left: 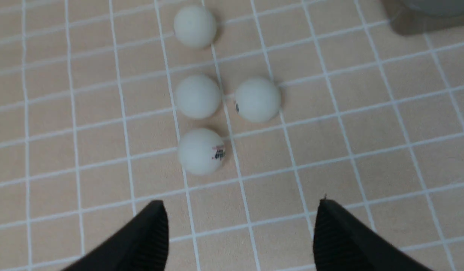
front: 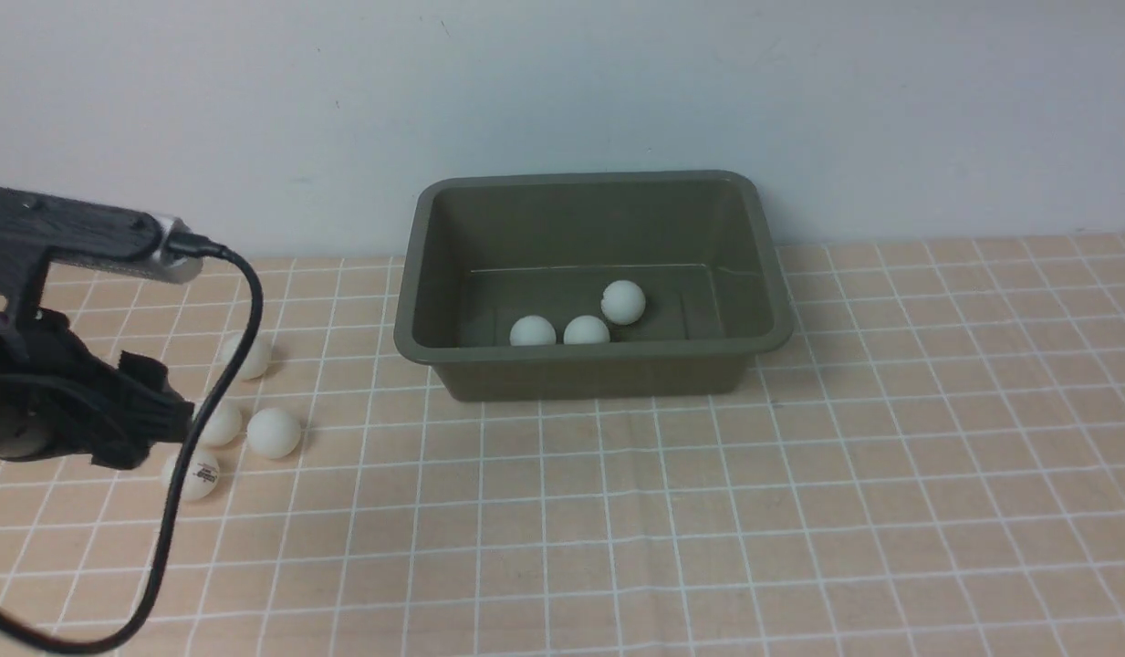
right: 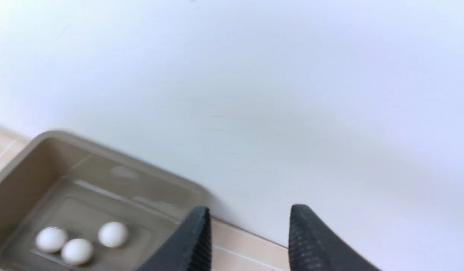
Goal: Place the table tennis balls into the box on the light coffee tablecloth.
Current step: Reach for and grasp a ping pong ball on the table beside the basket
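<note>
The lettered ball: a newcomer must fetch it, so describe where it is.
Find the olive-green box on the checked tablecloth. Left of it lie four loose table tennis balls. Take the ball nearest the robot: unlike its neighbours, it shows clear dark lettering.

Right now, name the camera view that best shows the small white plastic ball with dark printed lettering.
Left wrist view: the lettered white ball lies whole and close, print showing. The front view shows it small, its edge crossed by the black cable. The right wrist view misses it.
</note>
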Robot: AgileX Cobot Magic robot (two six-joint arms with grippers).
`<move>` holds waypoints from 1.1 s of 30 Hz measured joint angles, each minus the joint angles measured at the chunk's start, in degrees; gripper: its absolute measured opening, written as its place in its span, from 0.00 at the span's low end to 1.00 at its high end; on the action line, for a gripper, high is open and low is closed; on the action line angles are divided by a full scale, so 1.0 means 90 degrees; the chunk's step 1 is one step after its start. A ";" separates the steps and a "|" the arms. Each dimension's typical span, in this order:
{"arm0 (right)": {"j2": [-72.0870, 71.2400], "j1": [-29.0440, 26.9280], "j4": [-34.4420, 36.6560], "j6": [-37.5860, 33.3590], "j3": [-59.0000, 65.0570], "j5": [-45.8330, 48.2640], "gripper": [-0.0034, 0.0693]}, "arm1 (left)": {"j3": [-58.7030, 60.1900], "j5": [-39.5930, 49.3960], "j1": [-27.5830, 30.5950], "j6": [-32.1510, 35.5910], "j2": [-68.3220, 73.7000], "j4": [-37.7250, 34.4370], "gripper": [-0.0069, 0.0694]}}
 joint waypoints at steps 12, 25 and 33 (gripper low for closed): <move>-0.4781 -0.0445 -0.0093 0.0000 0.4680 -0.1019 0.06 | -0.1029 -0.0066 0.0084 -0.1445 0.2191 0.1162 0.67; -0.7769 -0.0467 -0.0351 0.0960 0.7637 -0.1262 0.02 | -0.1775 0.0393 0.0404 -0.1068 0.3131 0.0719 0.67; -0.7592 -0.0467 -0.0213 0.0995 0.7677 -0.1156 0.02 | -0.1776 0.0386 0.0404 -0.0823 0.3553 0.0521 0.67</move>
